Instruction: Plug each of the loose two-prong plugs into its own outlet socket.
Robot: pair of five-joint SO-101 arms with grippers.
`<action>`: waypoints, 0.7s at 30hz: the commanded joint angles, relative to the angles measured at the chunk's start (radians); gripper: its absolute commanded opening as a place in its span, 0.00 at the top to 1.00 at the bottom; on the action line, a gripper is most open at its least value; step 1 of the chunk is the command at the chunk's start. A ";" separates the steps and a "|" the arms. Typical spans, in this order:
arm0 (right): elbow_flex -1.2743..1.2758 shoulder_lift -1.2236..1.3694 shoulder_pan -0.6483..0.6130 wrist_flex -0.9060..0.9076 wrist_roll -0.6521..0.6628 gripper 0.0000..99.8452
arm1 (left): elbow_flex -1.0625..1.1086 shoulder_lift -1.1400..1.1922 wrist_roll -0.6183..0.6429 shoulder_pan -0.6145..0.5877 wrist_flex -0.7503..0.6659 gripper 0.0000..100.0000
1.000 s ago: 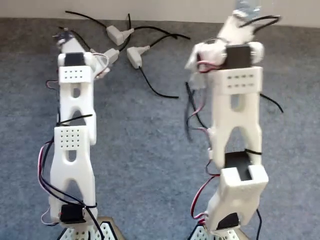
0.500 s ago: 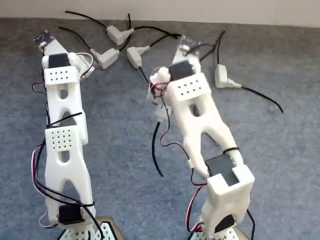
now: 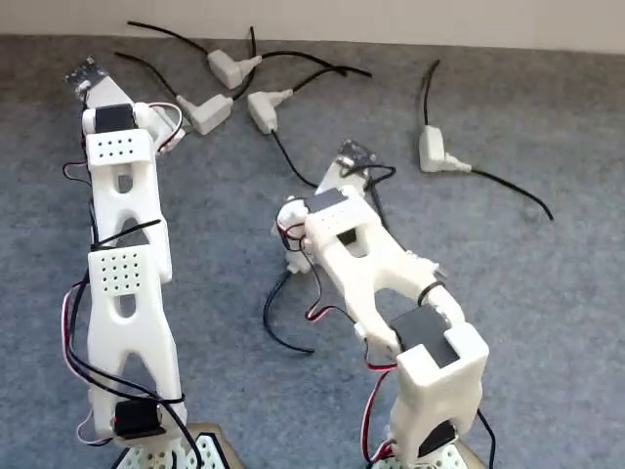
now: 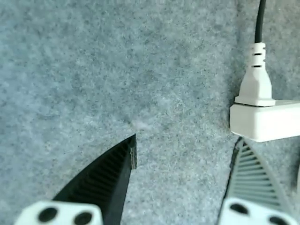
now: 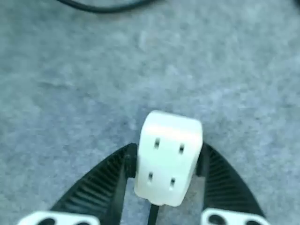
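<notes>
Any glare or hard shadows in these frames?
High view: even light, soft shadows on the grey carpet. Left wrist view: white moulded plug bright, no glare. Right wrist view: white slotted socket block evenly lit, no hard shadow.

White 4-slot outlet socket (image 5: 168,157), between opening fingers

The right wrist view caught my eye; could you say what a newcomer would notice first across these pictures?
The white socket block between the right gripper's opening fingers, slots facing the camera, over grey carpet. Next, the left gripper, open beside a white plug set against another block. More corded white pieces lie across the far carpet.
</notes>
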 commanded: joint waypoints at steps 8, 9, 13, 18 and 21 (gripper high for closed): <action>-0.277 -0.064 0.015 0.303 0.425 0.76 | -0.030 -0.013 0.008 -0.001 -0.014 0.68; -0.329 -0.073 0.015 0.358 0.497 0.76 | -0.030 -0.013 0.008 -0.001 -0.014 0.68; -0.552 -0.088 0.015 0.570 0.795 0.76 | -0.030 -0.013 0.008 -0.001 -0.014 0.68; -0.773 -0.088 0.016 0.878 1.085 0.76 | -0.030 -0.013 0.008 -0.001 -0.014 0.68; -0.751 -0.128 0.088 0.886 1.174 0.76 | -0.028 -0.013 0.008 -0.001 -0.014 0.68</action>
